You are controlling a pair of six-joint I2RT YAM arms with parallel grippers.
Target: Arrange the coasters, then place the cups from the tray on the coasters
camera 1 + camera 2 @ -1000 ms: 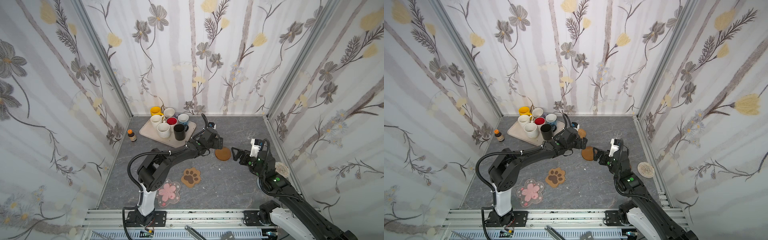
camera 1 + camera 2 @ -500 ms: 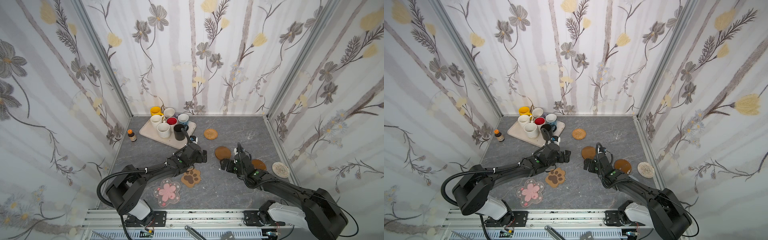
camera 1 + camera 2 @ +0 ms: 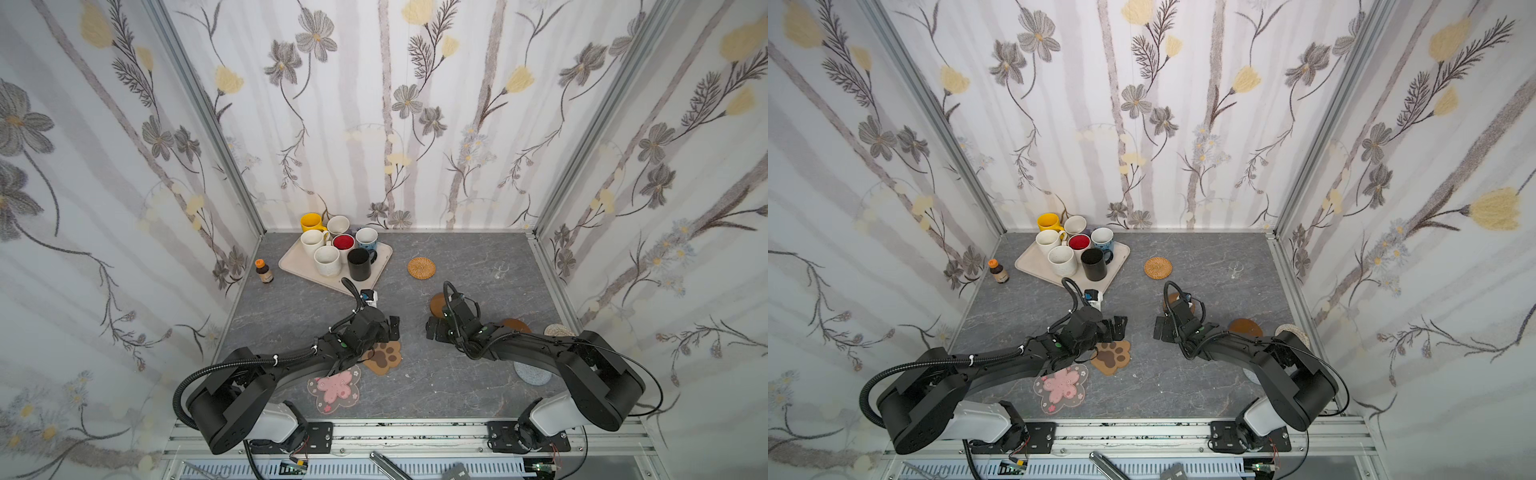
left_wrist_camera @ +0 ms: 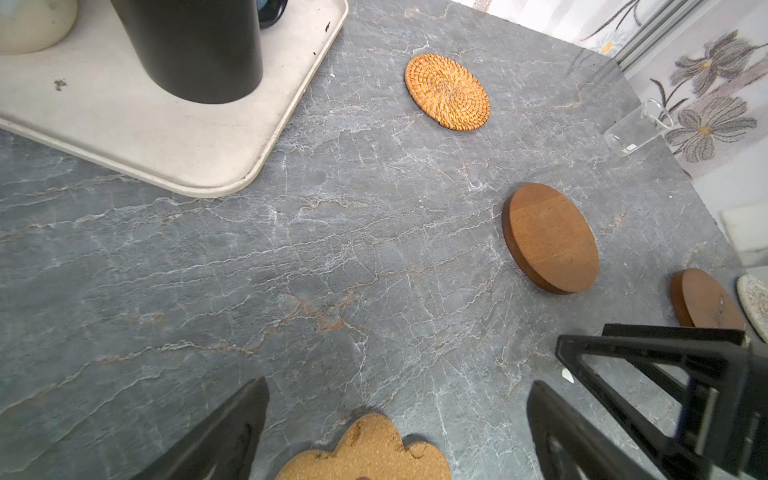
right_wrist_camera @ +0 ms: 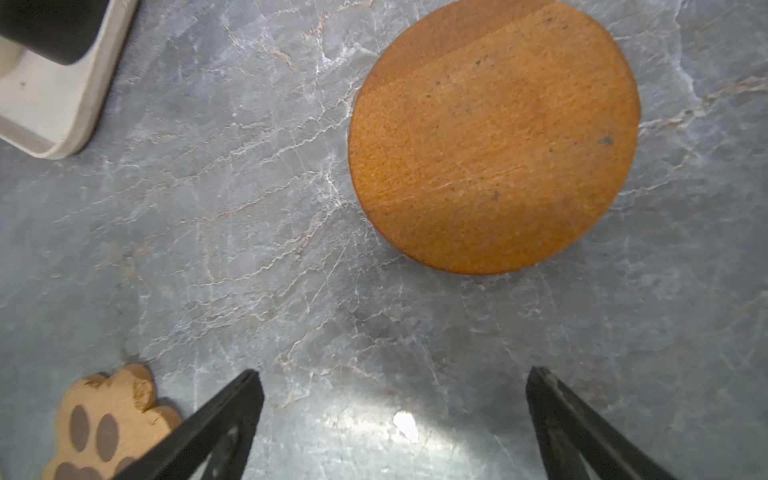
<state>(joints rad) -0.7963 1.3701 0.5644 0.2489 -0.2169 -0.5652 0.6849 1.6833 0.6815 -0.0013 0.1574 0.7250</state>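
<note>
My feed from the cell: the table [image 3: 436,382] is grey, veined white and rust like marble. The tray [image 3: 297,266] is beige. On it the yellow mug [image 3: 311,222], black mug [image 3: 360,264], red-lined mug [image 3: 343,242] with its white outside, light blue mug [image 3: 367,239] and cream ones. The rattan coaster [image 3: 421,267] is golden, woven in rings; the wooden coaster [image 4: 550,239] plain brown; the paw-print coaster [image 3: 384,356] tan with dark brown pads; the blossom coaster [image 3: 334,388] pink; the knitted coaster [image 3: 532,376] grey-blue (half hidden from me). The wallpaper [image 3: 415,124] is white, striped grey, with grey and yellow flowers.

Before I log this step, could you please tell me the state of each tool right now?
Left tool: open, holding nothing.
Right tool: open, holding nothing.
</note>
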